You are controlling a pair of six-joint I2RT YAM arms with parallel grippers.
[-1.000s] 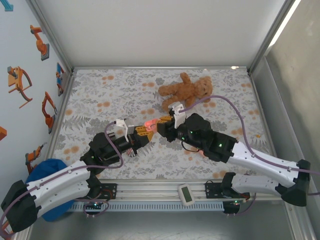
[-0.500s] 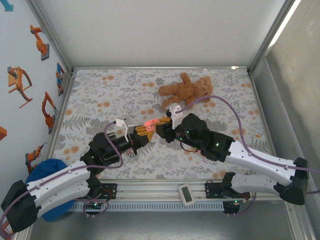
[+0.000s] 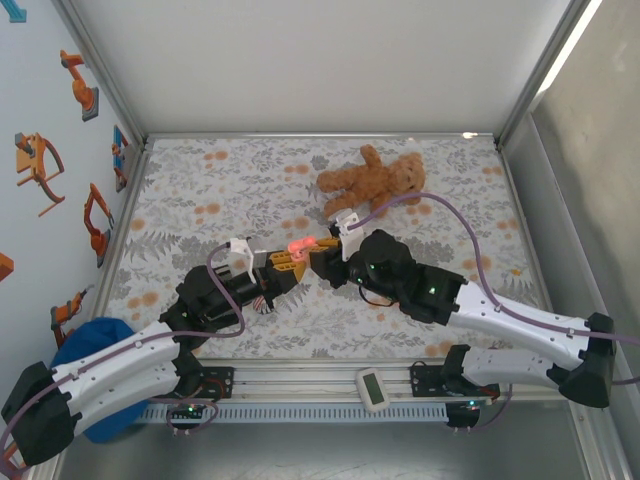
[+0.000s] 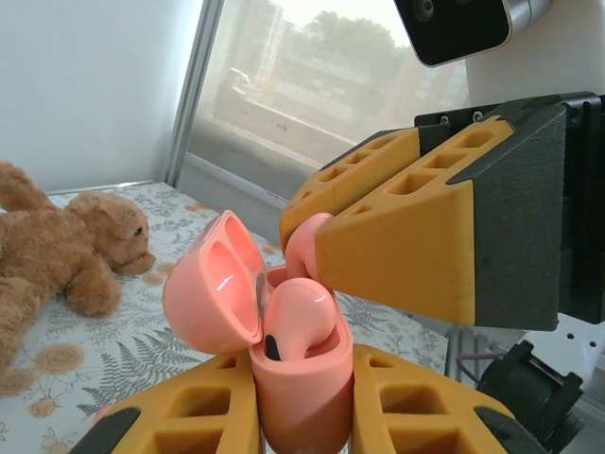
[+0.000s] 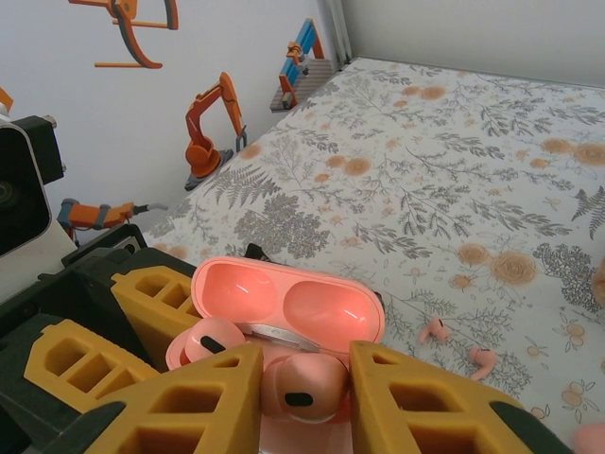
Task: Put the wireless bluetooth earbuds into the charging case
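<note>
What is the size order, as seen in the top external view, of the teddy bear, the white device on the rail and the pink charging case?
Largest: teddy bear
Next: white device
Smallest: charging case, partly hidden, so less sure

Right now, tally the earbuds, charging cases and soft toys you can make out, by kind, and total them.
Earbuds: 4, two at the case, two loose on the table.
Charging cases: 1, open.
Soft toys: 1.
Total: 6.
A cut-off pink shape at the right wrist view's corner is left uncounted.
</note>
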